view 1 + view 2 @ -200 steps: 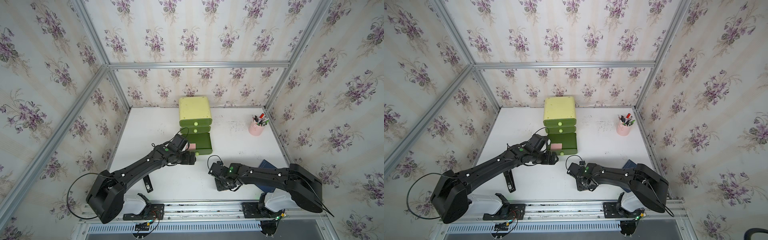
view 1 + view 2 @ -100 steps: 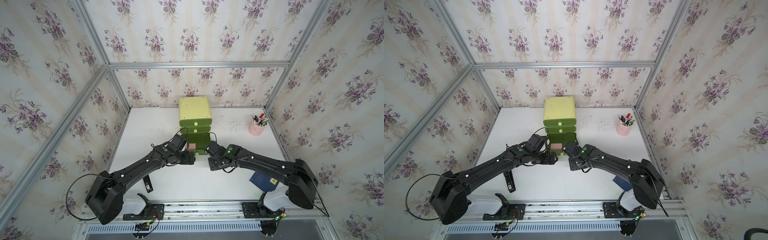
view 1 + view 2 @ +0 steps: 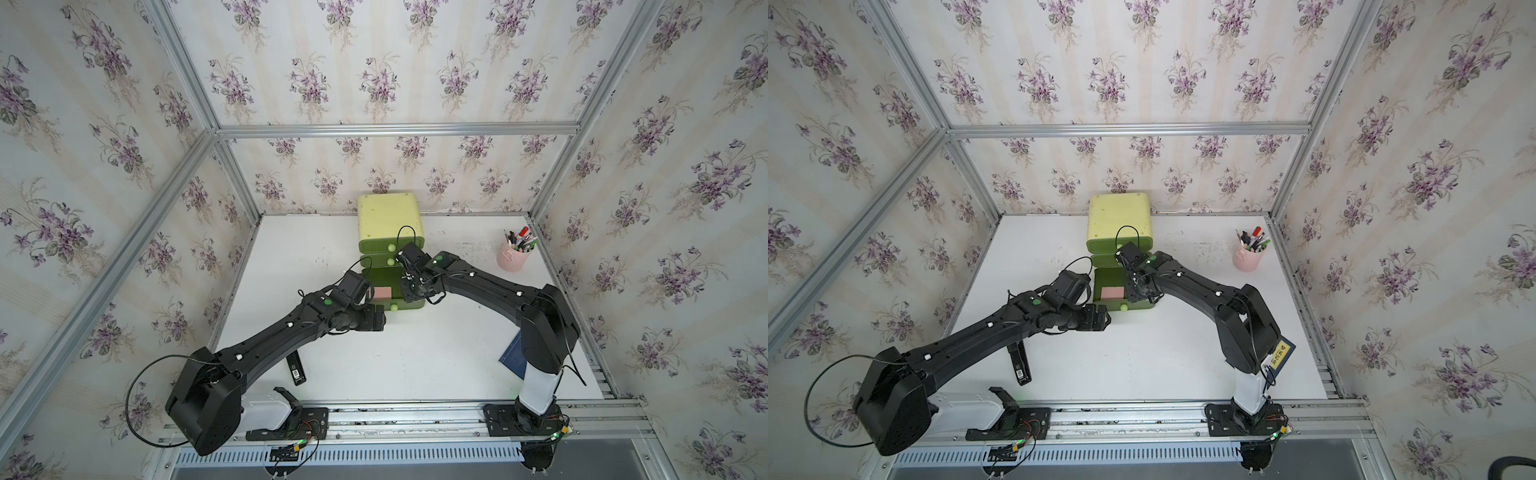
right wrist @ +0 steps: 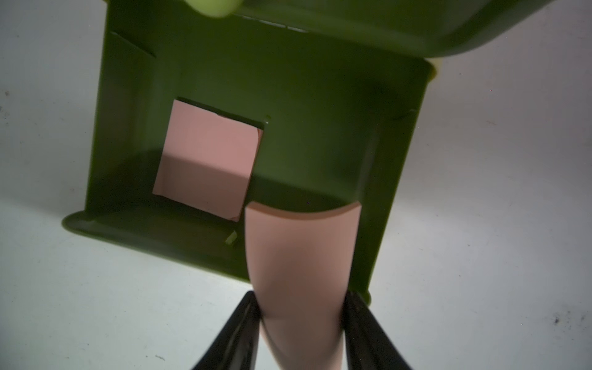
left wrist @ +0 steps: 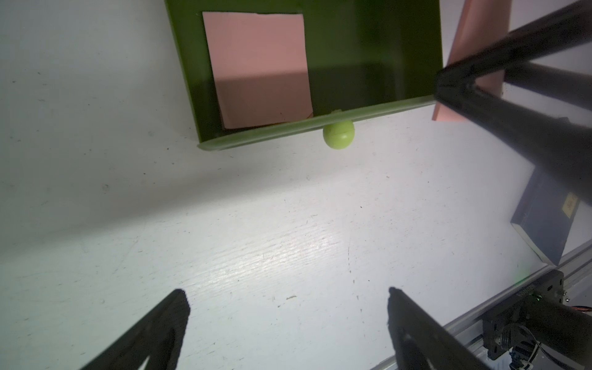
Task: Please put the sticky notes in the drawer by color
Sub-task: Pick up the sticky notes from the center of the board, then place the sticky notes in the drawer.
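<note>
The drawer (image 3: 390,216) (image 3: 1119,216) stands at the back of the table, its bottom tray (image 4: 394,179) pulled out. One salmon pink sticky note (image 3: 382,293) (image 3: 1112,293) (image 5: 259,67) (image 4: 208,160) lies flat in the tray. My right gripper (image 4: 299,298) (image 3: 411,291) hangs over the tray's right part, shut on a second pink sticky note (image 4: 301,256) (image 5: 461,48) that bows between its fingers. My left gripper (image 5: 286,293) (image 3: 374,322) is open and empty over the table, just in front of the tray's knob (image 5: 338,134).
A pink pen cup (image 3: 515,257) stands at the back right. A dark blue booklet (image 3: 1281,353) (image 5: 544,221) lies at the front right beside the right arm's base. A small black stick-like object (image 3: 296,370) lies at the front left, under the left arm.
The right arm has swung from the front middle of the table back to above the open tray, carrying the pink note. The left arm has stayed put.
</note>
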